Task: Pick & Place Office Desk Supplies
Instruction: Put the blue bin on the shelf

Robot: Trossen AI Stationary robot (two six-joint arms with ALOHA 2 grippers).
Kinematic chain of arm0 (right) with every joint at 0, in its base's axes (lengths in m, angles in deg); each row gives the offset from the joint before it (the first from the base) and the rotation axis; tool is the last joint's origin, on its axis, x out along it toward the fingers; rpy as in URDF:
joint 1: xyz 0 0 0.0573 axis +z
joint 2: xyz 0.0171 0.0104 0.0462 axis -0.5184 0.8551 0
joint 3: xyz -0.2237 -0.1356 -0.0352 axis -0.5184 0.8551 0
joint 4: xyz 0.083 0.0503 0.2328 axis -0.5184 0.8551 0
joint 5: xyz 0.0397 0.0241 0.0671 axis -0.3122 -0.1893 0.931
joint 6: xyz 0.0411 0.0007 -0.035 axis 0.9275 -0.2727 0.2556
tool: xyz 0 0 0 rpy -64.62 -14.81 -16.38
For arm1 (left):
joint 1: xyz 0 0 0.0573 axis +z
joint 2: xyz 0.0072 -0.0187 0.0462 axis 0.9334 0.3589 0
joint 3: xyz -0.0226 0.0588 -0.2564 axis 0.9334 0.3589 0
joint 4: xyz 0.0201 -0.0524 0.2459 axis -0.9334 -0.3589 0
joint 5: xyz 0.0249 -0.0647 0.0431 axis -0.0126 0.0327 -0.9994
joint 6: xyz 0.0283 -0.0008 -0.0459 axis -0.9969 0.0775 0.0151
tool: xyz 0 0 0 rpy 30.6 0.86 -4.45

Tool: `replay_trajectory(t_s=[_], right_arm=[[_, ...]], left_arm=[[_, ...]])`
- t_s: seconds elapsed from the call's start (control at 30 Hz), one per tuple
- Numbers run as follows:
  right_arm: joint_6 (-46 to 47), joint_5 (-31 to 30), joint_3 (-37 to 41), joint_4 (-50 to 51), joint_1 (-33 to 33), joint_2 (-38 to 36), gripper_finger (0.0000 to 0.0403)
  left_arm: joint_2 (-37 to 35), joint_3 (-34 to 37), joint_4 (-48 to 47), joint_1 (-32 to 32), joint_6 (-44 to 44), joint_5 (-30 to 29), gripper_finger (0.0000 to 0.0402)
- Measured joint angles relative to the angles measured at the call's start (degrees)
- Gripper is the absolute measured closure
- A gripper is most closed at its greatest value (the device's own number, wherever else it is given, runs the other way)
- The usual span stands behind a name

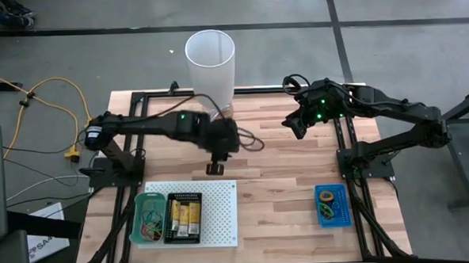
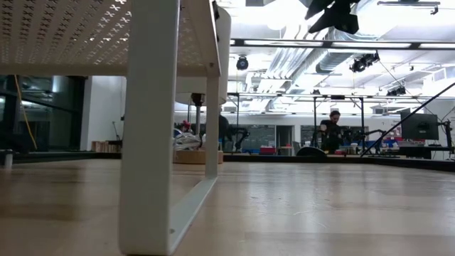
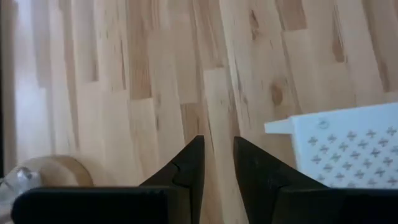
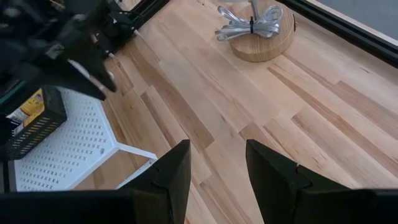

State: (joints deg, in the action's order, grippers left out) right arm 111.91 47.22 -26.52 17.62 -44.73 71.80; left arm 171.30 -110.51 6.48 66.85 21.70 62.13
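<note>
Both grippers empty — left gripper [image 1: 215,169] over table [image 1: 284,185], fingers apart.

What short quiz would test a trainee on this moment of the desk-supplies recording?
1. True or false: the left gripper holds an item.
2. Which tray sits on the table's right side in the high view? A green, B blue, C red.
3. What holds the yellow-orange packets?

Key:
1. False: it is open and empty above bare wood.
2. B, the blue tray.
3. The black mesh basket.
</note>
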Motion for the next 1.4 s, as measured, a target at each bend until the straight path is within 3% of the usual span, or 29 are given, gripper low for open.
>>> replay_trajectory(t_s=[0.33, 1.4], right_arm=[[0.0, 0.0, 0.0, -1.2, 0.0, 0.0, 0.0261], [0.0, 0.0, 0.0, -1.2, 0.0, 0.0, 0.0261]], left_arm=[[0.5, 0.0, 1.3, 5.8, -2.8, 2.9, 0.0322], [0.5, 0.0, 2.8, 6.0, -3.4, 2.5, 0.0322]])
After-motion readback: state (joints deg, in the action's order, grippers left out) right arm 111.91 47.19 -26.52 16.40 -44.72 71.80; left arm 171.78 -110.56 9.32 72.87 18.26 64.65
